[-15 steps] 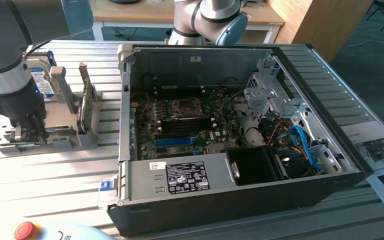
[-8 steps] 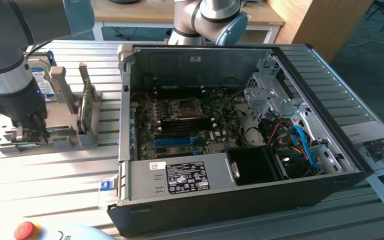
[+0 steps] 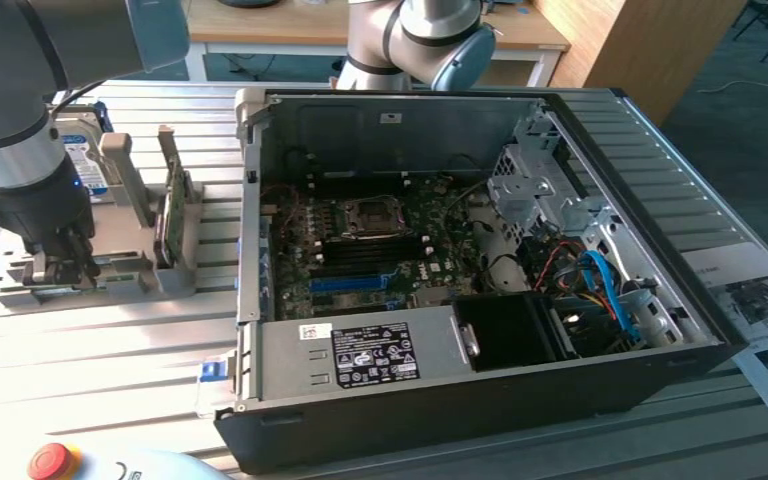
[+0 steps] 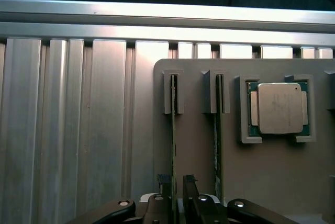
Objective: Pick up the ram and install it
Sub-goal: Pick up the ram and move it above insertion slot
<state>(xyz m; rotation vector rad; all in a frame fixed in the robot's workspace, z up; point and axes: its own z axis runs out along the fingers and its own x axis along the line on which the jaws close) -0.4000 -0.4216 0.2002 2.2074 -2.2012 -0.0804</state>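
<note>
Two ram sticks stand on edge in slots of a grey fixture (image 4: pixel 199 145), seen edge-on in the wrist view. My gripper (image 4: pixel 177 185) straddles the first ram stick (image 4: pixel 174 130), one finger on each side of it with a narrow gap on one side, so it is open around the stick. The second ram stick (image 4: pixel 216 140) stands parallel beside it, untouched. In the exterior view the gripper (image 3: pixel 61 268) is low over the fixture (image 3: pixel 131 285) at that view's left, hiding the sticks there.
A silver processor (image 4: pixel 277 108) sits in a pocket of the fixture. A wider green card (image 3: pixel 171 200) and a hard drive (image 3: pixel 80 150) stand upright on it. The open computer case (image 3: pixel 558 370) holds the motherboard (image 3: pixel 357 240). A red stop button (image 3: pixel 51 460) sits at the front.
</note>
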